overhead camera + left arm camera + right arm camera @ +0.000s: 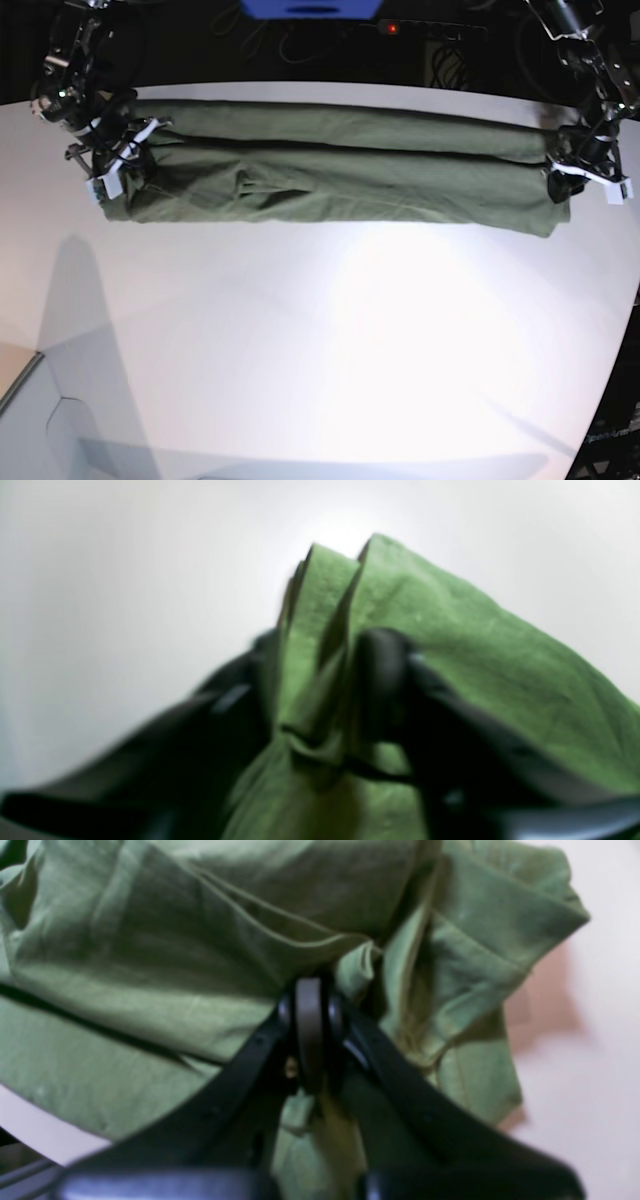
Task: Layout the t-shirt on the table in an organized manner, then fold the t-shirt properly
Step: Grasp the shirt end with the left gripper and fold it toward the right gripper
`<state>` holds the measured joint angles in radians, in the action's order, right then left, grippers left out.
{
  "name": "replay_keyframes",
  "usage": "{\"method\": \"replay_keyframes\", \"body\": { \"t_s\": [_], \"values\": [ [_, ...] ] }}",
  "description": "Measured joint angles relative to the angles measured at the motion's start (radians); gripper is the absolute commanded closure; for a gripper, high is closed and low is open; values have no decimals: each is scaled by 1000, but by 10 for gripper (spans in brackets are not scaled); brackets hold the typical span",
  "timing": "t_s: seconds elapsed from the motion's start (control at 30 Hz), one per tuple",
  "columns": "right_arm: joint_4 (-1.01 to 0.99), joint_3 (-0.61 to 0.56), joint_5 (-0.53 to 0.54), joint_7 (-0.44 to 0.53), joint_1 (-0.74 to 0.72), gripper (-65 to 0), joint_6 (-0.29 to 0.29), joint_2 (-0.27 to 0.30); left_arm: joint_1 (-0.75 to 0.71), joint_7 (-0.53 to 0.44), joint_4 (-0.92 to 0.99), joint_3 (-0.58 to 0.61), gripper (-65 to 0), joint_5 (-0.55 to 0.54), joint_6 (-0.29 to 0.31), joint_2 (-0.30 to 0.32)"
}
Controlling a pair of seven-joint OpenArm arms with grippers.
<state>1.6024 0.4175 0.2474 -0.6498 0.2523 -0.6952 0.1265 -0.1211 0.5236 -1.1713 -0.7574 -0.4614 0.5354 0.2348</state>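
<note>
Shirt [330, 170] lies as a long folded band across the far surface [330, 340]; right tool [310, 1010] pinches its left end, left tool [325, 680] is closing on the right end. Crosswise folds remain, I judge.

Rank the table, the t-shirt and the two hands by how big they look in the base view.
1. table
2. t-shirt
3. left hand and right hand: both small and look alike, so no ranking between them.
</note>
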Motion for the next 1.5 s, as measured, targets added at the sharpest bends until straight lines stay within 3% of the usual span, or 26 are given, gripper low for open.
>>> {"method": "replay_keyframes", "body": {
  "t_s": [0.13,0.37,0.63,0.7,0.93,1.2,1.37,1.5],
  "values": [
    [0,0,0,-1,-2,0,0,0,23,0,28,0,-1,-4,4,-2],
    [0,0,0,-1,-2,0,0,0,16,65,-49,0,-1,26,-5,-11],
    [0,-2,0,-4,-2,0,0,-2,52,166,-278,2,-1,37,-13,-20],
    [1,-24,-2,-6,-11,0,1,-1,52,203,-362,-2,-1,41,-20,-53],
    [-25,-93,-6,-15,-75,0,4,-2,23,315,-635,16,-1,51,-14,-251],
    [-32,-134,-4,-13,-92,0,4,-6,-38,337,-728,280,-1,184,-15,-330],
    [-32,-133,-5,-16,-91,0,4,-3,-84,340,-723,470,-1,242,-16,-335],
    [-32,-133,-5,-16,-91,0,4,-3,-92,317,-723,548,-1,283,-16,-335]
  ]
}}
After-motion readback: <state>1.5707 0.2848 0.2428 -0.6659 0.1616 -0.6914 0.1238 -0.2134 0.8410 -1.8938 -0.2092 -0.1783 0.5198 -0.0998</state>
